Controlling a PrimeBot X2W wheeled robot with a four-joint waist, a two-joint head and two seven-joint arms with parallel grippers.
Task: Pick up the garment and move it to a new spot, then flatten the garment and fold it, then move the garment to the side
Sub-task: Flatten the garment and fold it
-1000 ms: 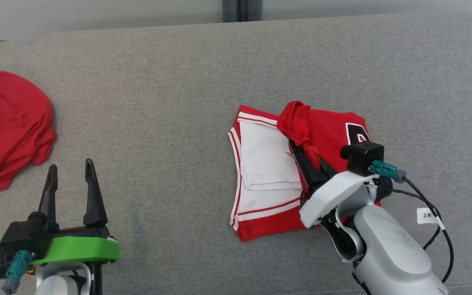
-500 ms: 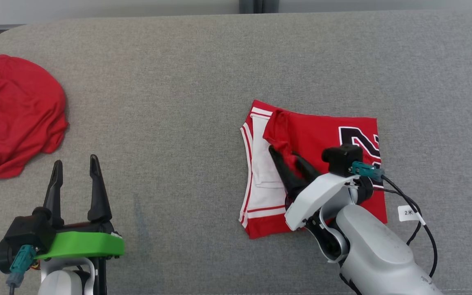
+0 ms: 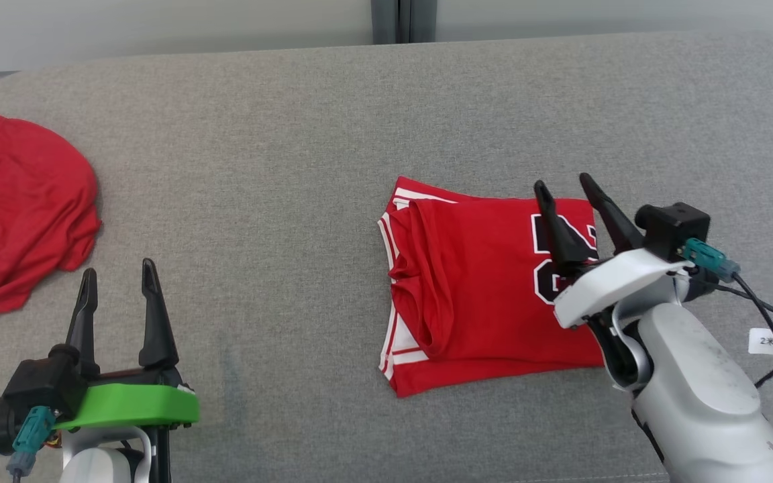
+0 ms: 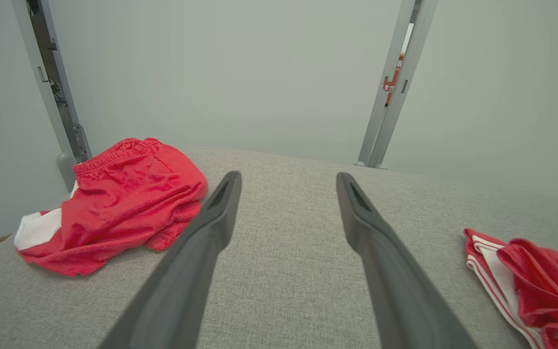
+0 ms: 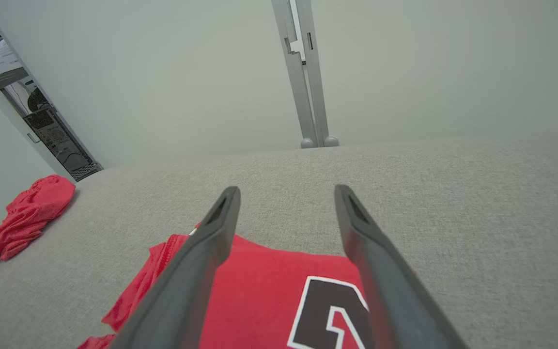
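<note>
The garment is a red jersey with white trim and a black number, lying folded on the grey surface right of centre; it also shows as the garment and the garment. My right gripper stands open above the garment's right part, over the number, with nothing between its fingers. My left gripper is open at the lower left, well apart from the garment, its fingers over bare grey fabric.
A second red cloth lies crumpled at the far left, also seen as the red cloth. The grey cushioned surface ends at a pale wall with a metal post behind.
The right gripper let go of the red flap it held, opened wide and drew back to the right. The flap now lies folded leftward over the white inner side. The left arm stayed still.
</note>
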